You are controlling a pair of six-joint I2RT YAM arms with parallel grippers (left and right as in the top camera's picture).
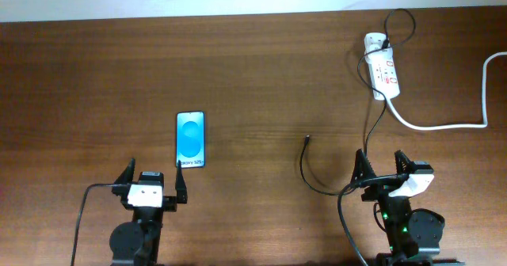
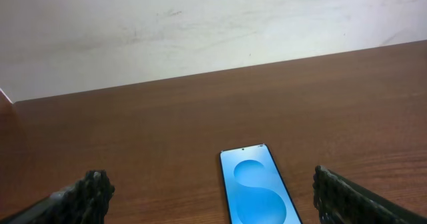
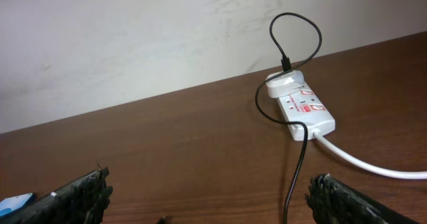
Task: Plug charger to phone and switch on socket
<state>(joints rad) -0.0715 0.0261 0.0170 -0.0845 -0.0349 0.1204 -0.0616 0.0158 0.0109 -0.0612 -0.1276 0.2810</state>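
Observation:
The phone (image 1: pixel 190 140) lies flat on the table with its blue screen up, left of centre; it also shows in the left wrist view (image 2: pixel 259 191). My left gripper (image 1: pixel 153 180) is open and empty just in front of it (image 2: pixel 210 197). The thin black charger cable (image 1: pixel 313 175) runs from the white socket strip (image 1: pixel 383 66) down past my right gripper to its loose connector tip (image 1: pixel 307 138) mid-table. My right gripper (image 1: pixel 382 165) is open and empty (image 3: pixel 210 194). The cable (image 3: pixel 297 171) and the socket (image 3: pixel 301 107) show ahead of it.
The socket's thick white cord (image 1: pixel 444 123) curves off to the right edge (image 3: pixel 367 164). A pale wall (image 2: pixel 200 31) runs along the far side of the brown table (image 1: pixel 261 84).

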